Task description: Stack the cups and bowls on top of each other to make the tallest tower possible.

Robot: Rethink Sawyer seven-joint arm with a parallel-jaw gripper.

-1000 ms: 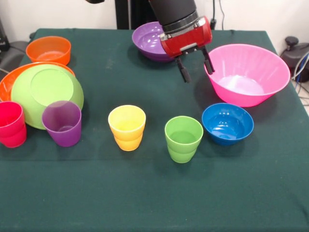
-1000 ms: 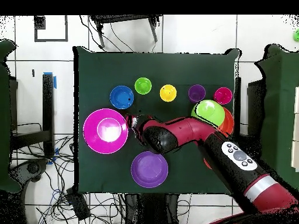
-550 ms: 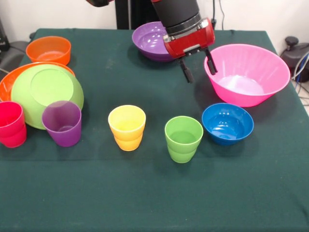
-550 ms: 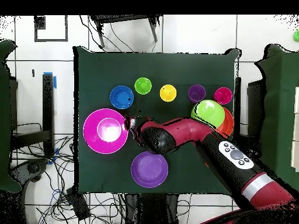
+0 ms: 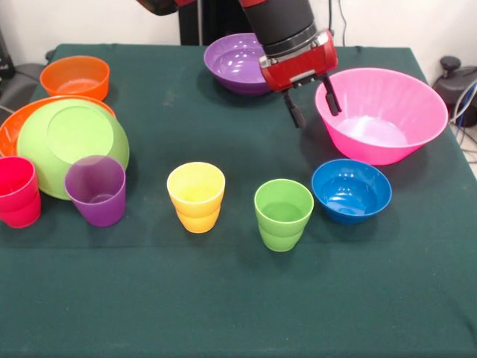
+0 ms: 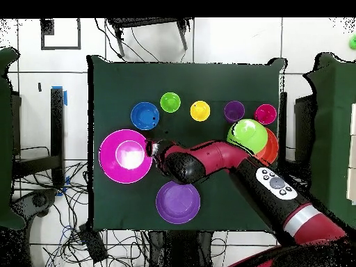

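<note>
Presently the claw (image 5: 313,104) is being held released and empty, its jaws straddling the rim of the pink bowl (image 5: 387,119) near the tabletop's (image 5: 223,298) right edge in the front view. No tower is being shown yet; the cups, among them the green cup (image 5: 283,215), are being kept along the near edge. If too little rim is being pinched, the bowl is being risked to tilt or slip against the blue bowl (image 5: 351,190). The orange bowl (image 5: 9,128) is being largely hidden under the lime bowl (image 5: 71,145).
</note>
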